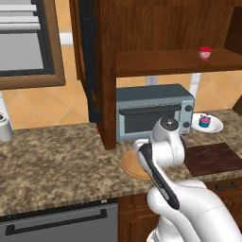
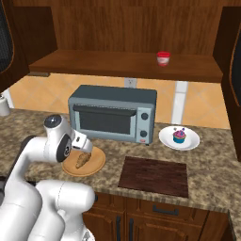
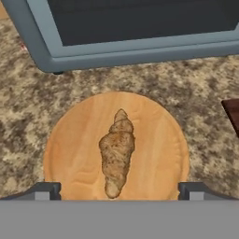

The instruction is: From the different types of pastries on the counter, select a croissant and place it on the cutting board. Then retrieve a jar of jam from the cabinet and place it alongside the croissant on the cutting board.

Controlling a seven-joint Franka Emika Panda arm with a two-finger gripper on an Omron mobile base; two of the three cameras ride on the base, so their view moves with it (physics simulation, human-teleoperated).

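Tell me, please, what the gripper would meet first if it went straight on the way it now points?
Most likely the croissant, lying on the round wooden plate and centred between the open jaws in the hand view. The gripper is aimed down at it; how far above it sits is unclear.

Croissant (image 3: 116, 151): golden-brown, mottled. Plate (image 3: 74, 149): light tan wood grain. Counter (image 2: 216, 160): speckled brown and beige. Board (image 2: 154, 176): dark reddish-brown. Oven (image 2: 113, 113): grey-blue, dark door. Jar (image 2: 163, 59): red, paler band. Cupcake (image 2: 178, 136): blue wrapper, pink top, on white dish (image 2: 165, 139). Cabinet (image 2: 127, 23): dark brown.
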